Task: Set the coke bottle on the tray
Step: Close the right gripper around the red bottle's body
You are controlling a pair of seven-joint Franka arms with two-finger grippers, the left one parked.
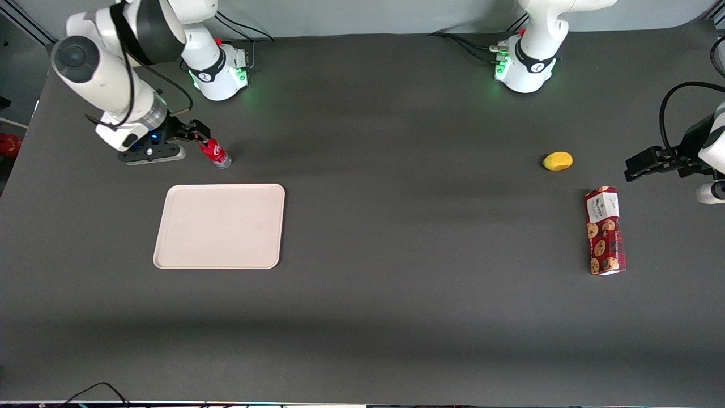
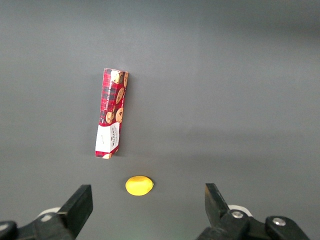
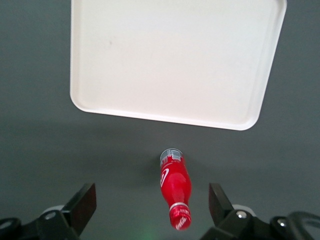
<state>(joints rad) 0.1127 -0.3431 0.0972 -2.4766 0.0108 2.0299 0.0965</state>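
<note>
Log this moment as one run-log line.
stage: pre-grasp | end effector: open, high above coke bottle, not touching | tray: bare, nearer front camera than bottle | lemon, cookie box: toward parked arm's end

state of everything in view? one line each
claw: open, above the bottle, not gripping
bottle: on the table, farther from the front camera than the tray, not on it
tray: flat on the table, nothing on it
cookie box: lying flat, toward the parked arm's end
lemon: beside the box
</note>
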